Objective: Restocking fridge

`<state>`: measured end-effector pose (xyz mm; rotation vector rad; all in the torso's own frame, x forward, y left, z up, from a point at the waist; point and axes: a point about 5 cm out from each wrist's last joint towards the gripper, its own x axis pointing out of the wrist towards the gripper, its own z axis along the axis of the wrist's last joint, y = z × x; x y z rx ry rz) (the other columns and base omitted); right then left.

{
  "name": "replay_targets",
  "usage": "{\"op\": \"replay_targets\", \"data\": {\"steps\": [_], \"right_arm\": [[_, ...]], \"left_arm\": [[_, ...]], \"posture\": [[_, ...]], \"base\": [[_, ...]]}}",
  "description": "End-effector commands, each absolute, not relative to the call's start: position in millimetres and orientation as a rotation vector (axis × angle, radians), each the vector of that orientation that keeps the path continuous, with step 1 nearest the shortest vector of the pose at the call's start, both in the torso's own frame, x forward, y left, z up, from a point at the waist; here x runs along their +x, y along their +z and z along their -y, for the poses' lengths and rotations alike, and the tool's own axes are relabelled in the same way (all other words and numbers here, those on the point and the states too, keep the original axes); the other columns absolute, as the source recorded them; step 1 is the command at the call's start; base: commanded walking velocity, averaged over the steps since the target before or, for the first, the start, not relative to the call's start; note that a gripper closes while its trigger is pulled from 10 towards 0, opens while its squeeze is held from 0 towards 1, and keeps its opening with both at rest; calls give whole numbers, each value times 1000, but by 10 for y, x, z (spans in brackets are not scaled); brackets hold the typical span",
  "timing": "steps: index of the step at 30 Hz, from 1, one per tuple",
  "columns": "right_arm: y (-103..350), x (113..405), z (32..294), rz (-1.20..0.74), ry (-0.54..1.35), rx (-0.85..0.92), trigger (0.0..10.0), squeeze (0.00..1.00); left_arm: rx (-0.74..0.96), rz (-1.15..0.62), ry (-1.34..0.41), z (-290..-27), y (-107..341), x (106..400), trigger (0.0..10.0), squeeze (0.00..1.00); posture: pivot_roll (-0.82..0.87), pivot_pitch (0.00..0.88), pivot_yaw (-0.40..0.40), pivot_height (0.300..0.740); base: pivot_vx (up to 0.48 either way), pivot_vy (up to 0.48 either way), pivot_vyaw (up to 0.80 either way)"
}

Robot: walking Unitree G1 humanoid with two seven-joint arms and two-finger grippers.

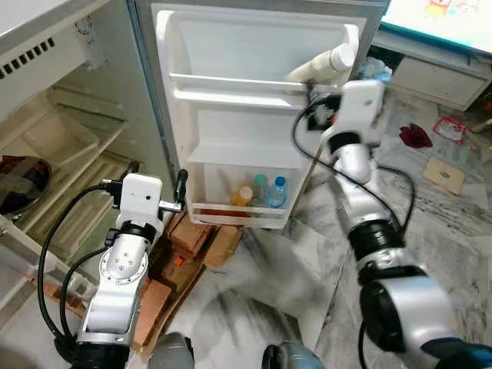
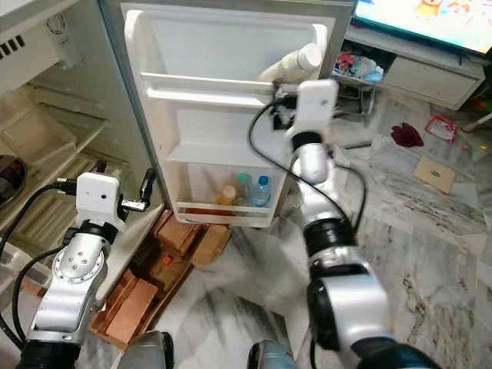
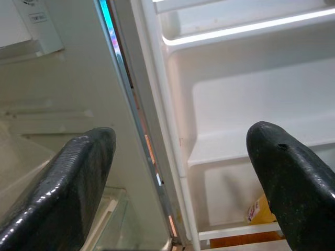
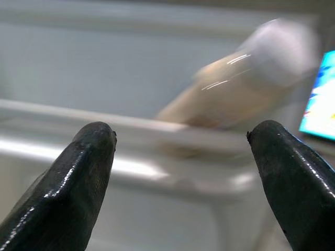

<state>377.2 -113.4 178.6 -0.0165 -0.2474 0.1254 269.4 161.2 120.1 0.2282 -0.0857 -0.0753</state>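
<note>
We face an open fridge door point(image 1: 231, 84) over a marbled floor point(image 1: 430, 207), with wooden blocks point(image 1: 192, 238) lying at the door's foot. On the door's top shelf point(image 1: 231, 81), at its right end, a cream bottle point(image 1: 319, 68) with a white cap leans tilted against the rail; in the right wrist view it looks blurred. The door's bottom shelf point(image 1: 238, 211) holds three small bottles: one orange point(image 1: 243, 195), one greenish point(image 1: 260, 187), one with a blue cap point(image 1: 277, 191). Our right tool point(image 4: 180, 141) sits just below the cream bottle, fingers spread wide, grasping nothing. Our left tool point(image 3: 180, 151) hangs near the door's hinge edge, fingers likewise apart and released.
</note>
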Motion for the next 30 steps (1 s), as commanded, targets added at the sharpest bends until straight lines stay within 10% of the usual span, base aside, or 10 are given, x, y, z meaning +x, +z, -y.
{"op": "replay_targets", "data": {"steps": [1,30], "right_arm": [[1843,3766,1124,263,145,-14,10000,0],[2019,3838,1181,274,2,66,10000,0]], "left_arm": [[229,91,-81,-1601,1201,2690,10000,0],[233,86,-81,-1611,1201,2650,10000,0]], "posture": [[99,94,-85,740],[116,118,-86,740]], "base": [[0,0,0],[0,0,0]]}}
